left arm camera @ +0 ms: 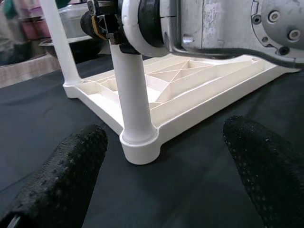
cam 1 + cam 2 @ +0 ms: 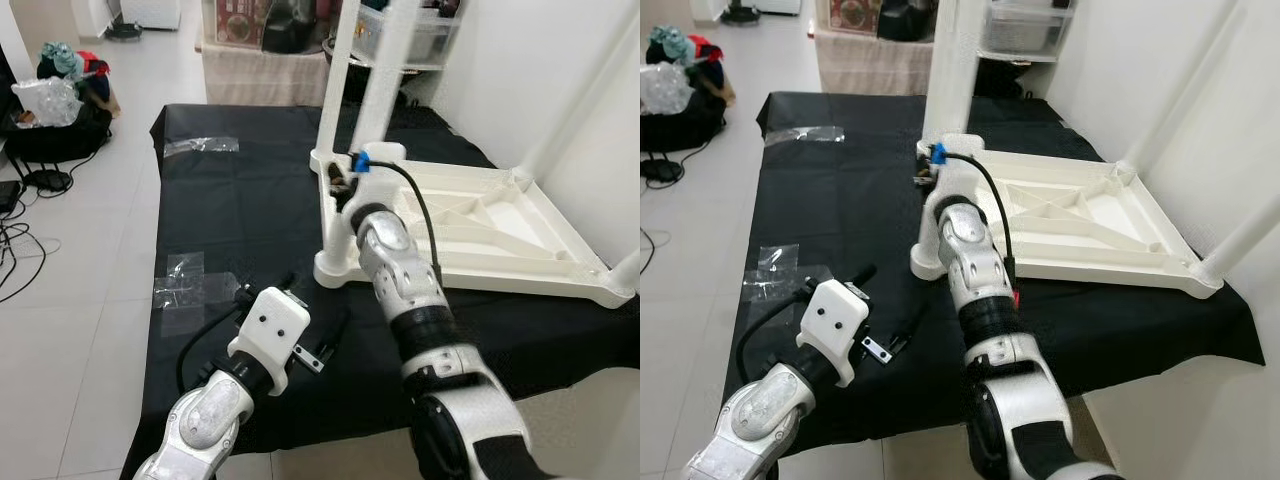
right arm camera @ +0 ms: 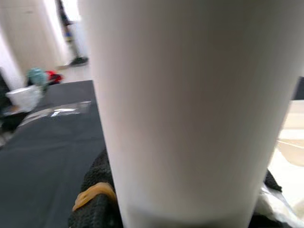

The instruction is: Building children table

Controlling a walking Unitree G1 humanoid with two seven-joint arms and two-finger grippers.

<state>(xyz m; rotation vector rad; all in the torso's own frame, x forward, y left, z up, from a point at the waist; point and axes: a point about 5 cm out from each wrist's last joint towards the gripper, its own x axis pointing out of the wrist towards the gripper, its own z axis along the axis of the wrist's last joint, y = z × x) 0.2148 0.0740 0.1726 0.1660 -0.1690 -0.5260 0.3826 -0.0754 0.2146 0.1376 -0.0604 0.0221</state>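
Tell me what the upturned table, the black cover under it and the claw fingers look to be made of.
Table top: likely moulded plastic, white, smooth, ribbed underside. Table leg: same white plastic look, faint sheen. Black cover: probably fabric, matte, draping over the edge. Left claw fingers: seemingly rubber, black, with a dotted grip texture.

The upturned children's table [image 2: 480,215] and its legs [image 2: 340,110] are plain white. It lies on a black cloth [image 2: 240,200] covering the counter, with clear shiny tape patches [image 2: 185,275]. The left claw [image 1: 156,171] has black, dotted fingertips [image 1: 61,175]. The arms [image 2: 400,265] are silver with black joints. The floor [image 2: 80,290] is white tile.
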